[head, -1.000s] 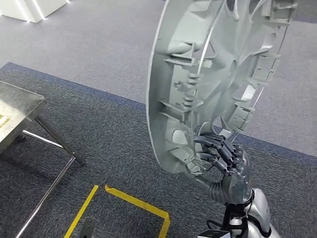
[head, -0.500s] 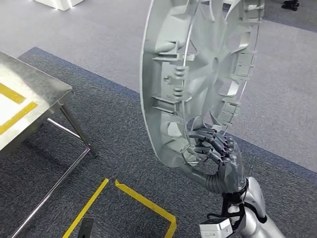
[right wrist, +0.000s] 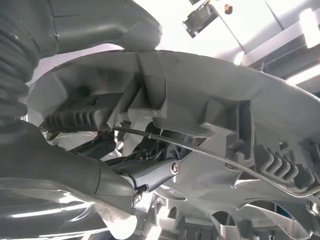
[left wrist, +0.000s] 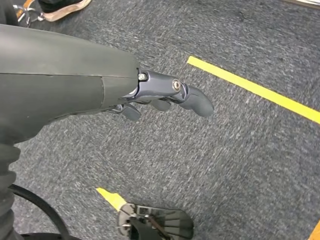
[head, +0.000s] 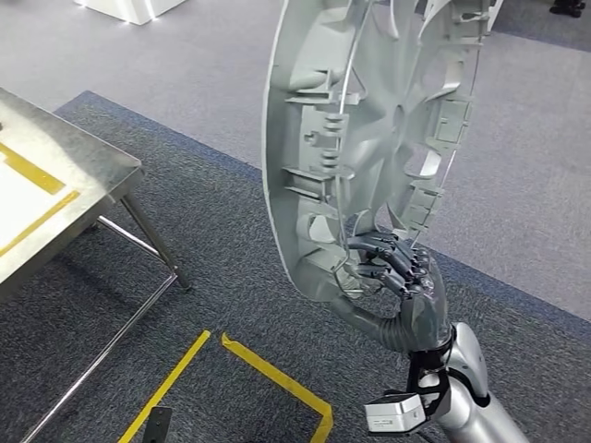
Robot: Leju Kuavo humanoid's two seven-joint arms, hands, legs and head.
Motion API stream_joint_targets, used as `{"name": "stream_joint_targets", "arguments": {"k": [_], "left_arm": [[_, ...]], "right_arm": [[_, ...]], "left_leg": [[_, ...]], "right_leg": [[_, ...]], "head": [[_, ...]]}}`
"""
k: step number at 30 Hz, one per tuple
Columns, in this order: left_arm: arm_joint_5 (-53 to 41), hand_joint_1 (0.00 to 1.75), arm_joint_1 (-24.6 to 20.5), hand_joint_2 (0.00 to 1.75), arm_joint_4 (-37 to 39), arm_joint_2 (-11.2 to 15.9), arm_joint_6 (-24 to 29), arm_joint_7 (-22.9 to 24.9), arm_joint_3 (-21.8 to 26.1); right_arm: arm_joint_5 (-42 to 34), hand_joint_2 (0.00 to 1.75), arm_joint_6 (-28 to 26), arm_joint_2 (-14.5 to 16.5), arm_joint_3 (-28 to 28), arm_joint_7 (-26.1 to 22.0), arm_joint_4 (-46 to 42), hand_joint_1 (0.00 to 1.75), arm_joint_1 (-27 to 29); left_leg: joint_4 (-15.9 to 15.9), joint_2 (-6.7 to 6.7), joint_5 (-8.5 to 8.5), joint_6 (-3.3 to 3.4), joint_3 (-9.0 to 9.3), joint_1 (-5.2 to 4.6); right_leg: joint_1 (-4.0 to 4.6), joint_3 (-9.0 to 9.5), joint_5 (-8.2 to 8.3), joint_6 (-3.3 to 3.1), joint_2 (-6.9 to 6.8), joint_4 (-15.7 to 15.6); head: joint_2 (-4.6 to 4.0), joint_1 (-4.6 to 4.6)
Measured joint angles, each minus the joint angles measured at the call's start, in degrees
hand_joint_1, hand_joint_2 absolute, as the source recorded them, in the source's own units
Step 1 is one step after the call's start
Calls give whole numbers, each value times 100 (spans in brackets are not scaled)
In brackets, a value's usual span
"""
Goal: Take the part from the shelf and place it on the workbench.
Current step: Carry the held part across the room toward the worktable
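- The right hand (head: 407, 291) is gripping the wheel cover (head: 369, 138) by its lower rim, carrying it upright above the carpet (head: 209, 268).
- The left hand (left wrist: 166, 97) is hanging with fingers close together, holding nothing.
- The workbench (head: 63, 185) is lying well apart to the left; keeping the grip firm while approaching is advisable.

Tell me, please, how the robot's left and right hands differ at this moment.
The right hand grips the silver wheel cover by its lower rim; the left hand holds nothing. The right hand is raised with its fingers curled around the rim; the left hand hangs over grey carpet, its fingers fairly straight. Both are dark grey.
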Motion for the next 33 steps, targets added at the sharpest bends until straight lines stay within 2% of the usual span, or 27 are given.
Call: {"name": "stream_joint_targets", "arguments": {"k": [2, 3, 5, 6, 7, 8, 9, 10, 11, 12, 13, 14, 16, 17, 18, 20, 21, 23, 25, 26, 27, 28, 29, 30, 31, 33], "left_arm": [[0, 0, -21, 175, 0, 3, -2, 0, 3], [0, 0, -31, 175, 0, 2, -2, -1, 3], [0, 0, -36, 175, 0, 2, -3, -2, 5], [0, 0, -31, 175, 0, 5, -2, -3, 7], [0, 0, -28, 175, 0, 8, -2, -3, 8], [-6, 0, -30, 175, 0, 9, -5, -1, 9], [-23, 0, -33, 175, 0, 9, -14, 7, 9], [-51, 0, -34, 175, 0, 8, -24, 27, 9], [-90, 0, -34, 175, 0, 7, -33, 61, 9], [-132, 0, -32, 175, 0, 8, -36, 105, 8], [-174, 0, -30, 175, 0, 13, -28, 148, 8], [-207, 0, -31, 175, 0, 18, -18, 179, 7], [-256, 0, -39, 175, 0, 32, 3, 201, 4], [-272, 0, -46, 175, 0, 39, 7, 203, 2], [-296, 0, -50, 175, 0, 45, 8, 208, -2], [-336, 0, -43, 175, 0, 54, 2, 225, -9], [-350, 0, -35, 175, 0, 57, -6, 232, -12], [-368, 0, -32, 175, 0, 64, -22, 236, -20], [-384, 0, -44, 175, 0, 63, -34, 238, -38], [-395, 0, -48, 175, 0, 61, -37, 243, -48], [-403, 0, -48, 175, 0, 59, -37, 257, -55], [-413, 0, -46, 175, 0, 58, -37, 275, -58], [-422, 0, -44, 175, 0, 60, -34, 294, -61], [-429, 0, -44, 175, 0, 64, -30, 313, -62], [-435, 0, -48, 175, 0, 68, -25, 326, -64], [-447, 0, -64, 175, 0, 72, -17, 342, -68]], "right_arm": [[-1, 175, -2, 5, -6, 1, 9, 175, -4], [-1, 175, -3, 5, -10, 1, 12, 175, -7], [3, 175, -3, 6, -10, 0, 19, 175, -11], [5, 175, -2, 7, -9, 0, 21, 175, -15], [8, 175, -2, 7, -8, 0, 22, 175, -18], [13, 175, -5, 7, -8, 1, 24, 175, -19], [21, 175, -10, 7, -9, 1, 25, 175, -15], [38, 175, -17, 7, -10, 3, 27, 175, -1], [61, 175, -28, 7, -10, 7, 30, 175, 24], [90, 175, -46, 5, -10, 13, 32, 175, 60], [119, 175, -72, 3, -14, 22, 32, 175, 107], [145, 175, -104, 0, -21, 32, 26, 175, 156], [190, 175, -174, -7, -39, 56, -1, 175, 246], [207, 175, -203, -9, -46, 67, -20, 175, 278], [224, 175, -228, -11, -51, 76, -34, 175, 306], [254, 175, -257, -12, -54, 98, -59, 175, 351], [267, 175, -263, -10, -54, 113, -70, 175, 370], [286, 175, -273, -7, -54, 142, -92, 175, 397], [304, 175, -286, -6, -59, 160, -102, 175, 428], [315, 175, -289, -6, -62, 167, -104, 175, 448], [331, 175, -290, -6, -63, 177, -105, 175, 470], [348, 175, -291, -6, -65, 190, -107, 175, 490], [363, 175, -292, -6, -67, 205, -109, 175, 508], [379, 175, -293, -6, -72, 221, -115, 175, 522], [390, 175, -294, -6, -79, 236, -123, 175, 531], [409, 175, -296, -6, -93, 254, -140, 175, 544]], "left_leg": [[-617, 204, 184, 50, 287, -48], [-729, 254, 175, 81, 326, -71], [-764, 165, 166, 158, 311, -82], [-781, 103, 175, 191, 311, -74], [-796, 43, 186, 230, 314, -63], [-811, -17, 198, 262, 321, -49], [-812, -74, 200, 281, 320, -47], [-812, -134, 200, 297, 319, -49], [-811, -198, 198, 303, 320, -54], [-810, -266, 198, 308, 322, -58], [-807, -342, 197, 310, 327, -61], [-804, -419, 197, 309, 334, -62], [-789, -566, 196, 295, 336, -65], [-778, -626, 200, 275, 322, -63], [-772, -675, 209, 247, 302, -56], [-775, -772, 235, 173, 269, -37], [-762, -756, 224, 140, 260, -38], [-503, -543, 44, 80, 153, -55], [182, -260, -314, 29, -147, -38], [547, -198, -459, 6, -310, -20], [775, -170, -514, -10, -408, -2], [790, -154, -460, -20, -405, 10], [575, -130, -308, -22, -289, 17], [179, -63, -102, -13, -81, 17], [-225, 73, 37, 3, 132, -9], [-740, 276, 154, 61, 379, -61]], "right_leg": [[34, 29, -39, 55, -82, 10], [51, 31, -53, 81, -128, 12], [61, 40, -80, 135, -226, 1], [53, 31, -125, 162, -199, 28], [42, -15, -216, 184, -112, 136], [33, -124, -362, 200, 17, 376], [29, -296, -541, 203, 157, 735], [29, -500, -715, 201, 241, 1153], [33, -693, -831, 200, 279, 1515], [37, -818, -843, 193, 295, 1710], [41, -832, -728, 180, 305, 1663], [42, -737, -517, 161, 328, 1390], [35, -390, -103, 114, 507, 561], [33, -246, -10, 99, 593, 267], [36, -163, 12, 88, 657, 111], [44, -112, 4, 68, 612, 60], [38, -98, 19, 44, 559, 40], [14, -57, 39, -18, 431, -9], [18, -33, 31, -56, 289, -18], [23, -28, 24, -62, 214, -16], [26, -22, 16, -63, 144, -15], [28, -14, 6, -58, 74, -14], [28, 0, -5, -49, 11, -13], [28, 22, -22, -33, -51, -13], [40, 41, -41, -12, -109, -12], [73, 63, -74, 38, -213, -11]], "head": [[1, -2], [1, 3], [1, 12], [1, 19], [1, 25], [1, 35], [1, 46], [1, 51], [0, 54], [0, 54], [0, 53], [0, 54], [0, 51], [1, 52], [1, 48], [1, 45], [0, 44], [0, 16], [0, -8], [0, -9], [0, -9], [0, -10], [0, -11], [0, -10], [0, -10], [1, -4]]}}
